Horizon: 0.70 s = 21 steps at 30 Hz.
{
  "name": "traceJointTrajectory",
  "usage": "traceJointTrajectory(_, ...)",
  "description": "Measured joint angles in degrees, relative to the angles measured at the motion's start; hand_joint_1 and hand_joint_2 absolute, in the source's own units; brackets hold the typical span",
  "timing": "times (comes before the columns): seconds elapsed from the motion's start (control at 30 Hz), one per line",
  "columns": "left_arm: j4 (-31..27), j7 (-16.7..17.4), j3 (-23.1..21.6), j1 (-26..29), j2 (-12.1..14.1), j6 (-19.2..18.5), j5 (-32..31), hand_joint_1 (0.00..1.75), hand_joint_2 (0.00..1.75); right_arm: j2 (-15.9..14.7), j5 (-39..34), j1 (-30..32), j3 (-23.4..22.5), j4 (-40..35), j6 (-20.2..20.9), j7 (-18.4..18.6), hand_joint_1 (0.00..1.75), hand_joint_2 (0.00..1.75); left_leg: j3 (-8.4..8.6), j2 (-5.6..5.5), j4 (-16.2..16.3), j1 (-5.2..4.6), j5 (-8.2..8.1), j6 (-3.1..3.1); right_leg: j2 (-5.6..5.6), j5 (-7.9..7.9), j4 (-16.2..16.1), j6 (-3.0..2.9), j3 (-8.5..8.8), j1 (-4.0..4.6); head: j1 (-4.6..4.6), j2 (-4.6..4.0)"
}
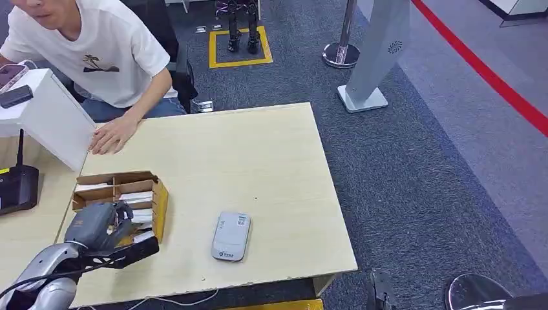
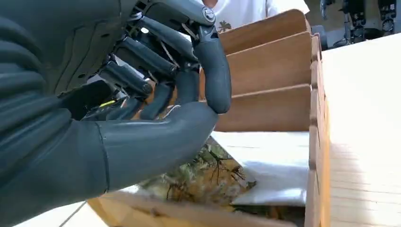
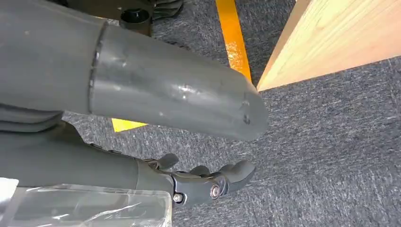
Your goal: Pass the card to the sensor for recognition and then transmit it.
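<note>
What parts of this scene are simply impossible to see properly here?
- Cards in the wooden box: head view, partly hidden by the left robot hand.
- Card print: left wrist view, covered by the thumb.
- Sensor label: head view, too small.
- Right robot hand: right wrist view, grip unclear.

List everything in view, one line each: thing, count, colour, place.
table: one, light wood, centre.
card box: one, brown with dividers, near left of the table.
cards: several, white and printed, inside the card box.
sensor: one, grey, near edge, right of the card box.
white box: one, far left.
router: one, black, left edge.
person: one, white shirt, hand on the table.
left hand: grey, over the card box.
right hand: grey, hanging above the carpet.
</note>
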Motion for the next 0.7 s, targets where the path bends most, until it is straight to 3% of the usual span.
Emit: traceJointTrajectory(0.7, -0.2, 0.0, 0.0, 0.2, 0.4, 0.0, 0.1, 1.75, 1.75, 0.0, -0.3, 0.0, 0.0, 0.0, 0.0, 0.0, 0.0, 0.0, 0.0, -0.01, 0.0, 0.0, 0.0, 0.0, 0.0, 0.0, 0.0, 0.0, 0.0, 0.0, 0.0, 0.0)
